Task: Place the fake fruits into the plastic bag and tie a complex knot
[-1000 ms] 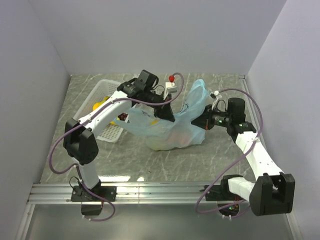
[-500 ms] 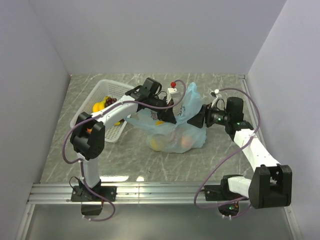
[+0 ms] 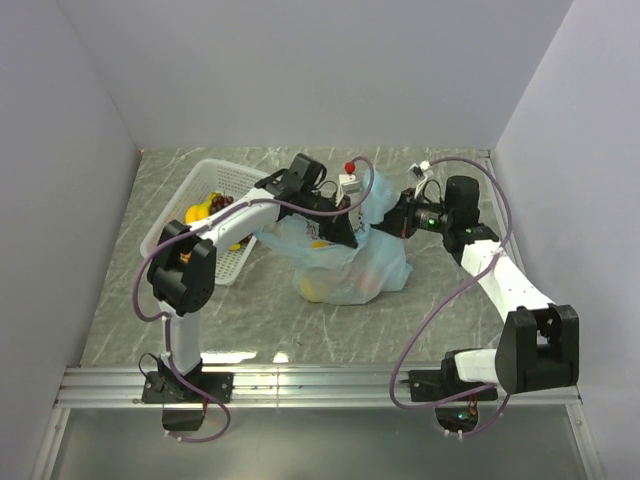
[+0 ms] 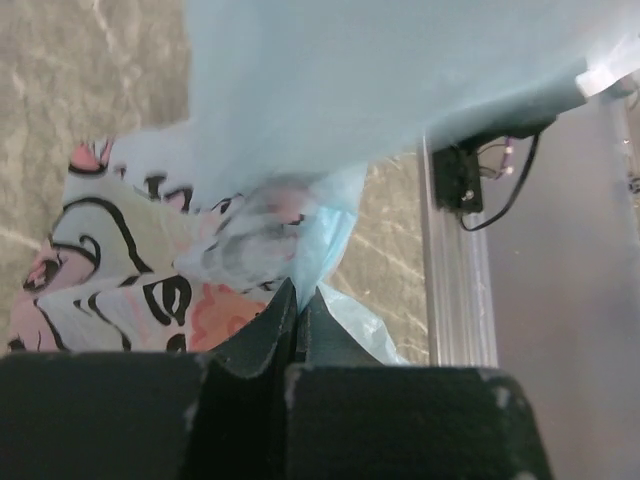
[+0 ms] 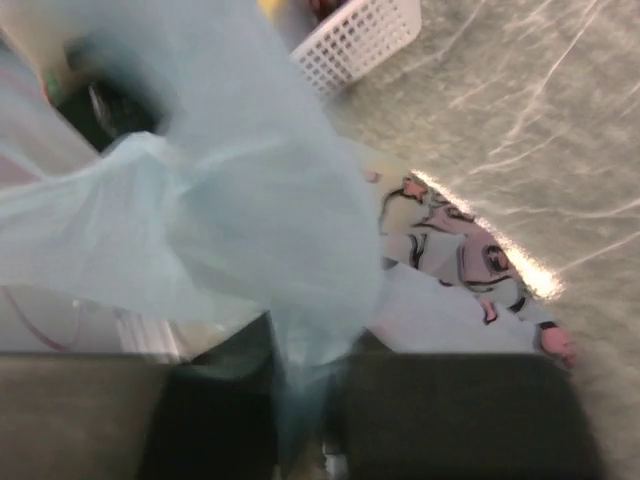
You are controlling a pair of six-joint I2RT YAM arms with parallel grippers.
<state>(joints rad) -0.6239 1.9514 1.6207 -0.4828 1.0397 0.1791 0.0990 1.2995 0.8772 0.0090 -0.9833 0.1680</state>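
Note:
The light-blue plastic bag [image 3: 352, 268] sits mid-table with a yellowish fruit [image 3: 313, 290] and an orange-pink fruit [image 3: 366, 284] showing through it. My left gripper [image 3: 347, 232] is over the bag's top, shut on a strip of blue bag film [image 4: 318, 225]. My right gripper [image 3: 388, 222] is just to its right, shut on another bunch of bag film [image 5: 250, 210]. The two grippers are close together above the bag. Yellow bananas [image 3: 198, 211] and dark grapes [image 3: 222, 200] lie in the white basket. No knot shows.
The white latticed basket [image 3: 182, 232] stands at the left, under the left arm; its corner shows in the right wrist view [image 5: 362, 40]. A small white block with a red knob [image 3: 349, 176] sits by the left wrist. Grey walls enclose the table.
Both grippers have moved toward each other over the bag, each still holding its film. The bag has bunched up narrower and its tall right handle still stands up.

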